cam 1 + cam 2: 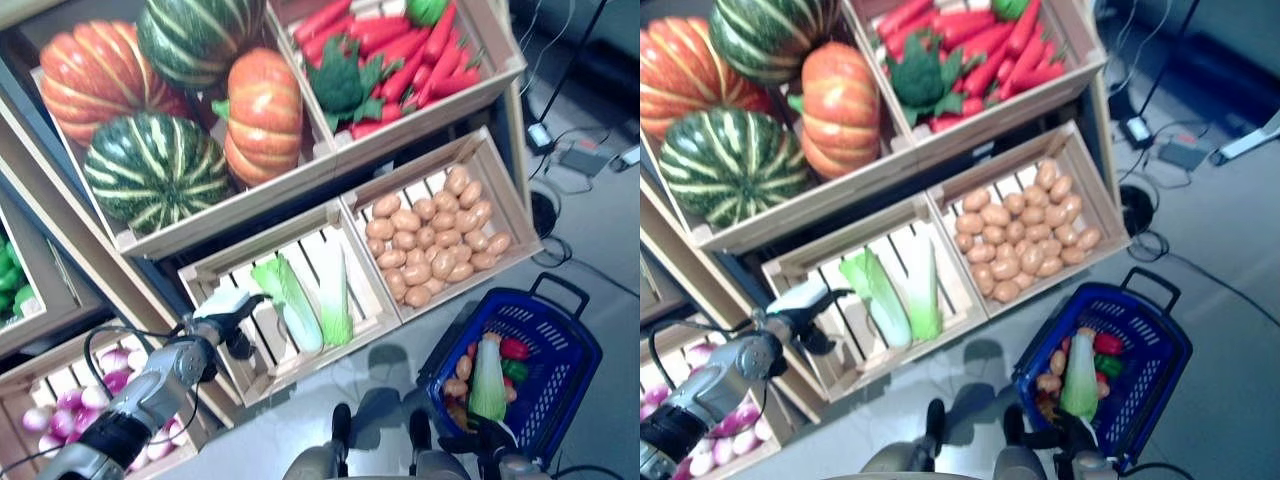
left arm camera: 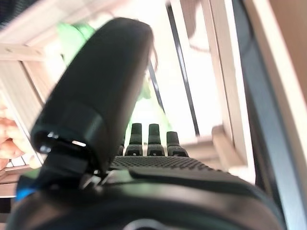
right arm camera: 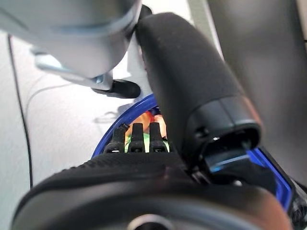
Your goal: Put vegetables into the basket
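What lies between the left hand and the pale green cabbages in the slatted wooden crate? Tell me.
Only bare wooden slats of the slatted wooden crate separate the left hand from the pale green cabbages, as the left eye view shows.

1. The left arm (image 1: 140,400) reaches up from the near left, its silver-grey forearm angled toward the far right.
2. The left hand (image 1: 232,318) is at the arm's end, its fingers (image 2: 148,139) bent forward, holding nothing.
3. The right hand (image 3: 158,163) is open above the blue basket, holding nothing.

Blue basket (image 1: 560,345); tan potatoes (image 1: 430,240); red chili peppers; green-striped, orange-striped pumpkins (image 1: 155,170).
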